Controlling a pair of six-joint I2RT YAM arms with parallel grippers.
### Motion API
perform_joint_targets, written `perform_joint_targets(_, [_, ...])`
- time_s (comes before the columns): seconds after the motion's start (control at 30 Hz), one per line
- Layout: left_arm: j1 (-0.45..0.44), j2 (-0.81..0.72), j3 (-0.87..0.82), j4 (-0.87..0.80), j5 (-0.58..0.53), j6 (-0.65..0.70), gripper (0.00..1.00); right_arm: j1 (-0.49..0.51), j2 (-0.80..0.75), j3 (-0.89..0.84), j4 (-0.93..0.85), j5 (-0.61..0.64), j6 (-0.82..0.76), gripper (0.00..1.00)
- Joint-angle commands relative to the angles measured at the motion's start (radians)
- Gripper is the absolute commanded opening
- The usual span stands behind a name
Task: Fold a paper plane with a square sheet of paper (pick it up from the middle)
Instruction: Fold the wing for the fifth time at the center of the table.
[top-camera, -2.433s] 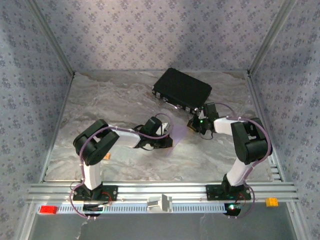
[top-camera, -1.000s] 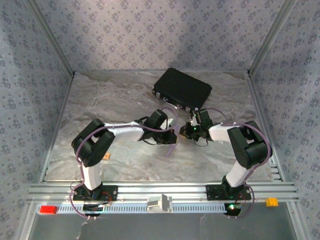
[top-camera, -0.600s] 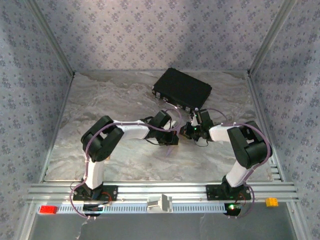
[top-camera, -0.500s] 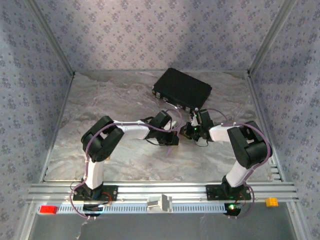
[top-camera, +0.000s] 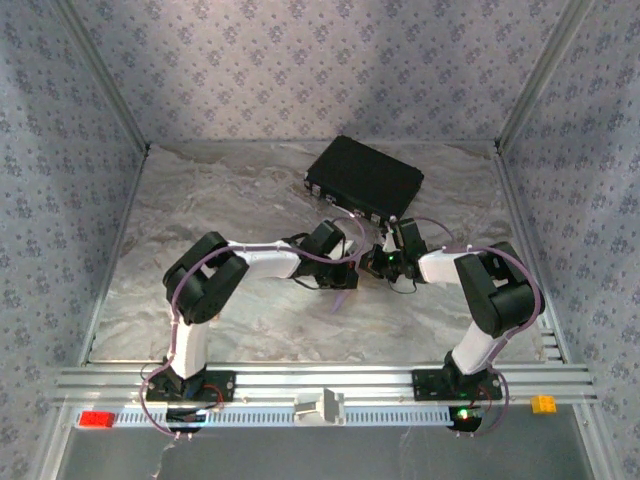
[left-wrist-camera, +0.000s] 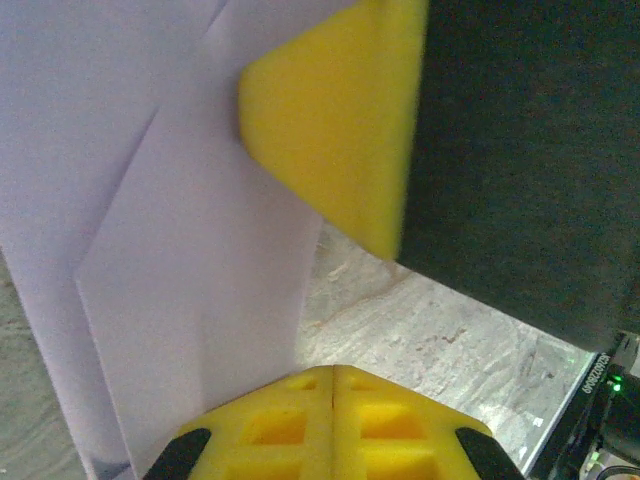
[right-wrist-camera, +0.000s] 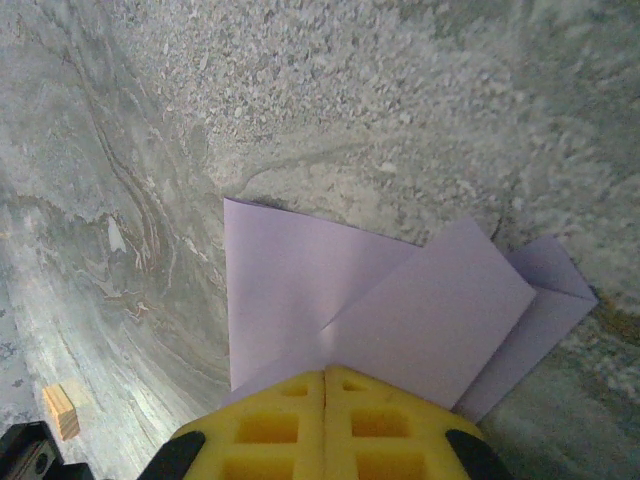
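In the middle of the table (top-camera: 200, 230), the sheet of paper (top-camera: 341, 297) is showing as a narrow strip, its length running from the left gripper (top-camera: 350, 274) toward the near edge. That gripper and the right gripper (top-camera: 376, 264) are meeting there, fingers pressed together; any pinch I cannot tell. Earlier the sheet was lying broad, grippers farther apart.

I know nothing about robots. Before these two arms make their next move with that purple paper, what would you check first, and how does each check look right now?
1. Pinch of the right end effector on the folded pale lilac paper sheet: ok.
2. Closure of the left end effector: ok, shut.
3. Left grip actually on the sheet: cannot tell.
4. Spare room between the two end effectors: cannot tell, they sit very close.
5. Black rectangular case apart from the sheet: ok.
6. Small tan wooden block apart from the sheet: ok.
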Motion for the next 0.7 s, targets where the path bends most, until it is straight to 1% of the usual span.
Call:
perform_joint_targets(0.0, [-0.012,0.035,-0.003,-0.007,-0.026,0.019,0.03,-0.008,0.039,-0.038,-0.076,0.053,0.006,0.04])
perform_joint_targets(0.23, [-0.04,-0.007,-0.098,-0.026,-0.056,0.017,0.03,-0.008,0.045,-0.033,-0.084,0.055,-0.001,0.04])
perform_joint_targets(0.5, [-0.045,-0.103,-0.193,-0.037,-0.057,0.027,0.06,-0.009,0.048,-0.015,-0.108,0.059,-0.014,0.04])
perform_joint_targets(0.67, [-0.049,-0.149,-0.266,-0.043,-0.05,0.035,0.07,-0.009,0.05,-0.017,-0.107,0.062,-0.011,0.04])
